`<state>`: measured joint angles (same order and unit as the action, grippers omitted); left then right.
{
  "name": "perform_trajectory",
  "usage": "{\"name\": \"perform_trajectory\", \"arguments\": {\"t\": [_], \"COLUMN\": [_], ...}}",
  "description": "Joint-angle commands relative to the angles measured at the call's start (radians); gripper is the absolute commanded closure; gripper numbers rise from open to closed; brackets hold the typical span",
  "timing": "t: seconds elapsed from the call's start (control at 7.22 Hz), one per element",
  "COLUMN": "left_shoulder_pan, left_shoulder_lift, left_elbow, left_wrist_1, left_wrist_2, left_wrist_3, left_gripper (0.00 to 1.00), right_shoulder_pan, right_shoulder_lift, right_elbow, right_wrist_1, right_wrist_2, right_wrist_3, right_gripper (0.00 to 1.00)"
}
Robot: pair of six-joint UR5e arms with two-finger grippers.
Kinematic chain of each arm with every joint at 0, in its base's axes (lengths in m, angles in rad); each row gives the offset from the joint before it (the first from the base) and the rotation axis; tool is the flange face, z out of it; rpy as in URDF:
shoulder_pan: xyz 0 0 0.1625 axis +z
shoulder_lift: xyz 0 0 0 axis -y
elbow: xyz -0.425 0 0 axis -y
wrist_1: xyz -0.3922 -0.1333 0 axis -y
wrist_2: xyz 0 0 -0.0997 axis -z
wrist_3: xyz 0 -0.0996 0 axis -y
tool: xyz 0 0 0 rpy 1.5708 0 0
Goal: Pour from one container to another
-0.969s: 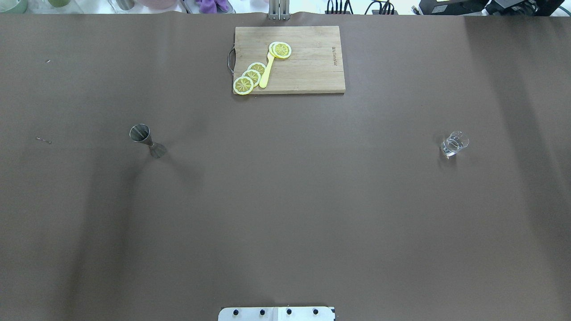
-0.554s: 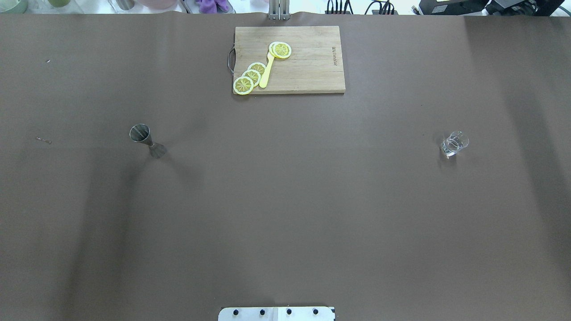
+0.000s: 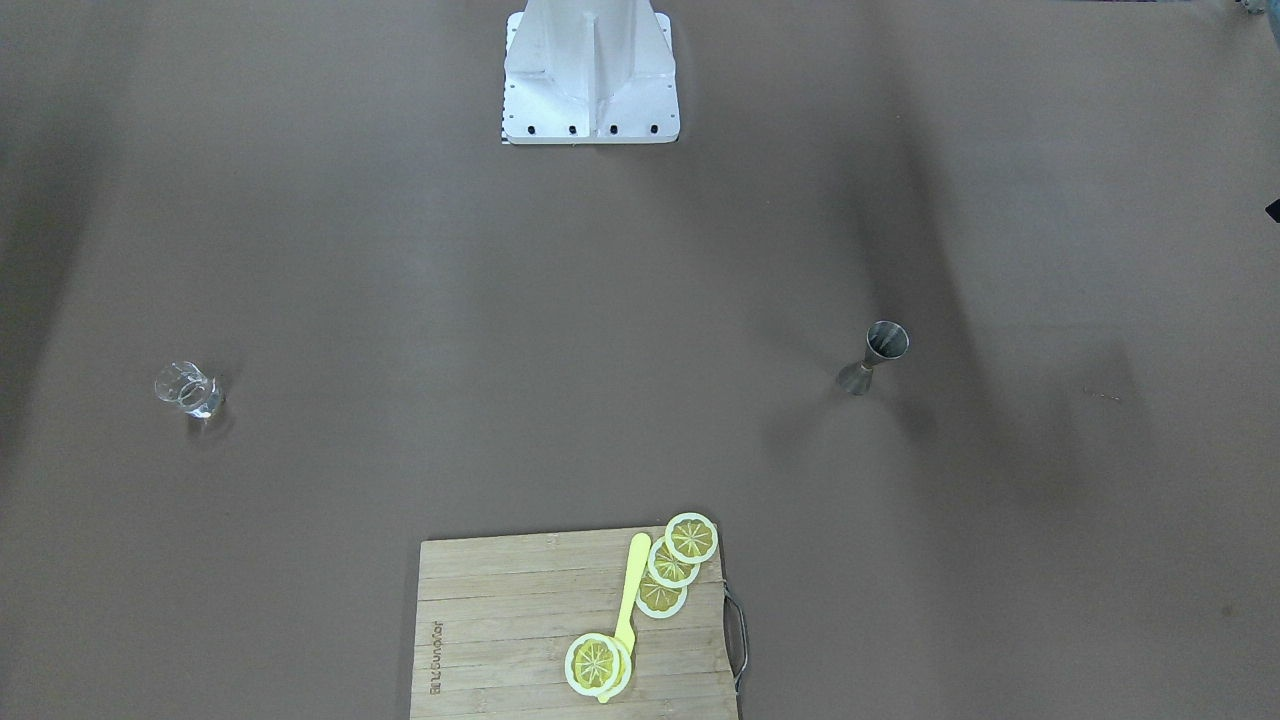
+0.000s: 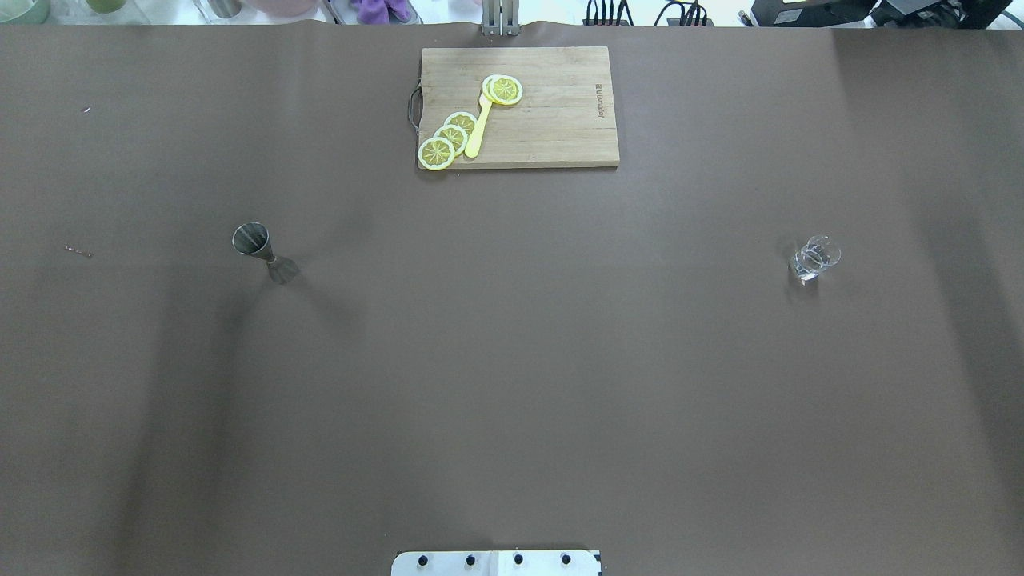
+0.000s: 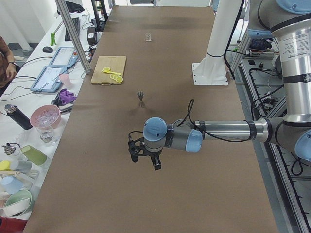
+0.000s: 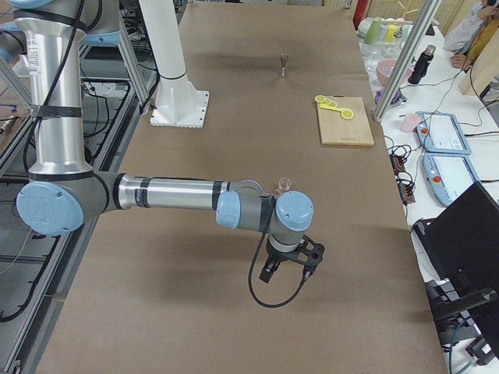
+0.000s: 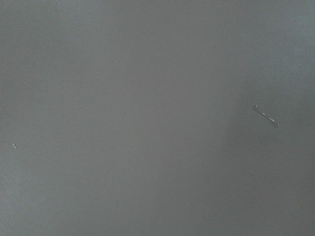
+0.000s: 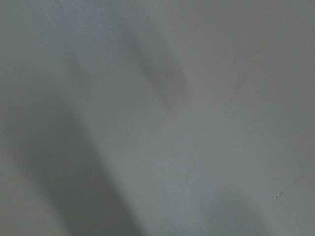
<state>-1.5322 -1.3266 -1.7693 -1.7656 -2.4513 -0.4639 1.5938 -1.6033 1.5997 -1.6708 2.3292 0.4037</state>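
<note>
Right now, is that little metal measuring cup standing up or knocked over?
Upright. The metal jigger stands on its lower cone with its open mouth facing up, as both the overhead and front-facing views show.

Robotics lab. A white robot pedestal (image 5: 214, 53) is bolted to a long brown-covered bench (image 4: 512, 360). Alongside: aluminium frame posts (image 5: 74, 34), 2 tablets (image 5: 48, 77), a laptop (image 6: 460, 234), an operator (image 5: 5, 63) seated.

Jigger (image 4: 264, 251) brushed metal; cup (image 4: 814, 258) clear glass; board (image 4: 552, 120) wood.
</note>
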Motion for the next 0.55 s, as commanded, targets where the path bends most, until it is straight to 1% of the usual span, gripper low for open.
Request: {"name": "perform_trajectory", "arguments": {"t": [0.0,0.42], "left_shoulder_pan": [0.000,0.001], "left_shoulder_lift": [0.001,0.000], "left_elbow": [0.005,0.001], "left_wrist_1": [0.000,0.000], "left_wrist_2": [0.000,-0.001], "left_wrist_3": [0.001,-0.002], "left_gripper": [0.02,0.02], "right_shoulder_pan": [-0.002,-0.009], "right_shoulder_lift": [-0.024,-0.024], "right_elbow": [0.006,-0.015], "right_wrist_1": [0.006,0.008], "right_wrist_2": [0.016,0.016], "right_wrist_3": [0.001,-0.008], "right_gripper": [0.00,0.00]}}
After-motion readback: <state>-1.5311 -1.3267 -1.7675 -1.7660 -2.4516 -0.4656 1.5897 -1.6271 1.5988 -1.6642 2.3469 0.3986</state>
